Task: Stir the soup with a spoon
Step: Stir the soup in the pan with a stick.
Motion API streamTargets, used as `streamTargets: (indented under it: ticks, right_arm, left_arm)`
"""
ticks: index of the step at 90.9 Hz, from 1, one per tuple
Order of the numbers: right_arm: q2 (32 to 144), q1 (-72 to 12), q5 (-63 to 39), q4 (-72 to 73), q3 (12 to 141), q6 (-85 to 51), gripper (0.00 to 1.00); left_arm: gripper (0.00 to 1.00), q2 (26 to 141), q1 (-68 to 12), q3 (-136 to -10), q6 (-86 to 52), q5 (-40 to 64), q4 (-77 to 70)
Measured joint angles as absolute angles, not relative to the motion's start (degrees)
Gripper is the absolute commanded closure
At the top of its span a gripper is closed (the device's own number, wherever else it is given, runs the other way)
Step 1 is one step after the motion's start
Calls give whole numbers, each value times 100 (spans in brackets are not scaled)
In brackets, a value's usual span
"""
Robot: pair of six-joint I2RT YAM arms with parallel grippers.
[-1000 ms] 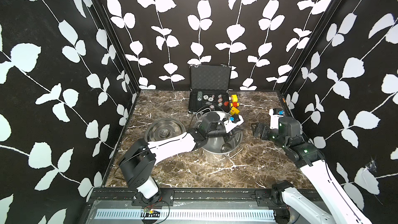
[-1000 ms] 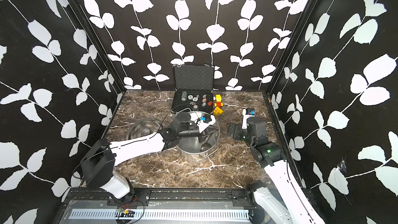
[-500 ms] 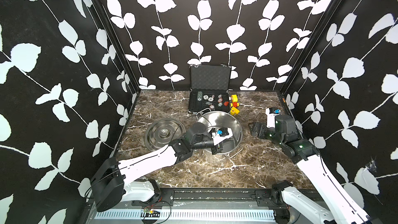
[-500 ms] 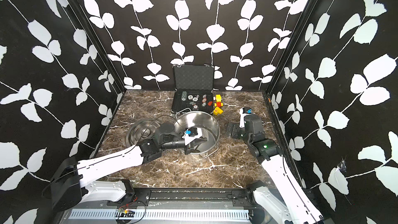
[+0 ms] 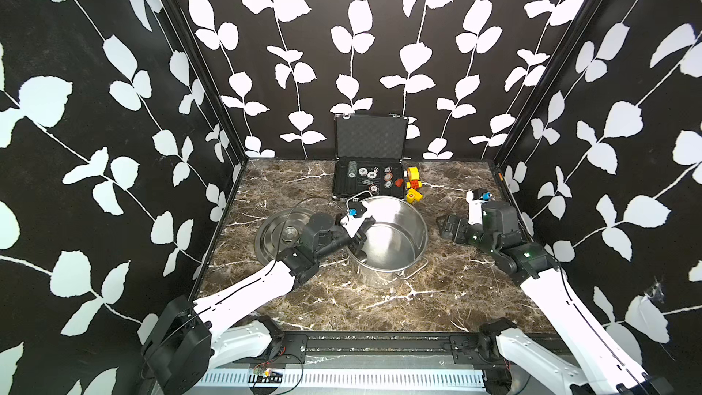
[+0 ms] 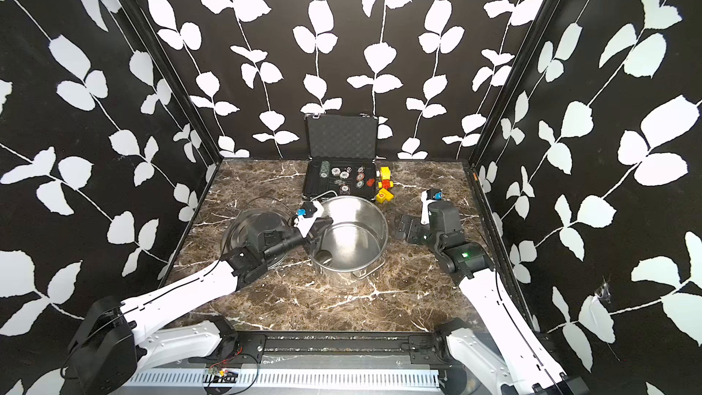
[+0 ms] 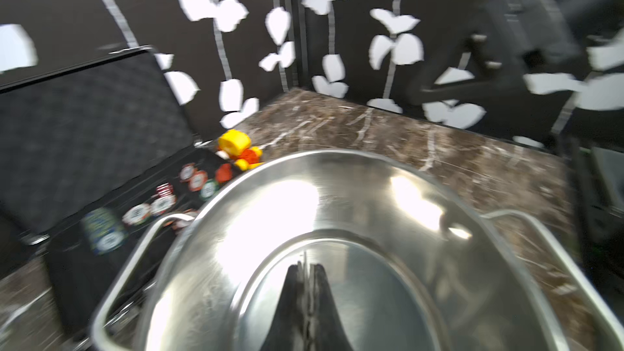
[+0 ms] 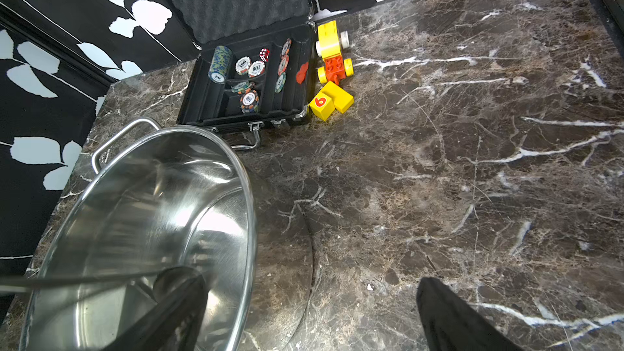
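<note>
Two arms reach over the marble bench (image 5: 380,298). We see the left gripper (image 5: 358,238) dipped over the rim of the steel pot (image 5: 419,222) on its own arm's side, jaws pressed together on the spoon (image 7: 305,266). The thin handle shows as a silver sliver between the black fingers (image 7: 292,285), though that wrist view is blurred. In a top view we make out the spoon's bowl (image 6: 324,256) low inside the pot, by the wall nearest the left arm. The right gripper (image 5: 450,227) hangs over bare bench to the right of the pot, apart from it, spread wide and holding nothing. A steel lid (image 5: 279,227) lies flat left of the pot, partly under the left arm. Just behind the pot stands an open black case (image 5: 370,184) of poker chips (image 8: 250,69), with yellow and red toy blocks (image 5: 413,184) just beside it.
</note>
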State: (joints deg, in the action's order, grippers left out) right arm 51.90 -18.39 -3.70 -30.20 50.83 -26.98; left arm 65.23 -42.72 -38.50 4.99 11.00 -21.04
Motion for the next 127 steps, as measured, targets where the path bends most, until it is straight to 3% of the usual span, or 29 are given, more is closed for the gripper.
streamTargets:
  ticks: [27, 63, 89, 127]
  right_arm:
    - [5207, -1839, -360, -3022, 5083, -2700, 1]
    - [5142, -1839, -224, -3155, 5083, -2696, 1]
    - [4963, -1839, -137, -3212, 5019, -2698, 1]
    - [5019, -1839, -84, -3240, 4984, -2698, 1]
  left_arm:
    - [100, 7328, -3830, -4488, 318, 589, -2276]
    - [100, 9170, -3828, -6466, 478, 1245, -2171]
    - [100, 9793, -4558, -7157, 864, 1426, -1935]
    - [100, 9699, -5334, -6980, 954, 1802, -1918]
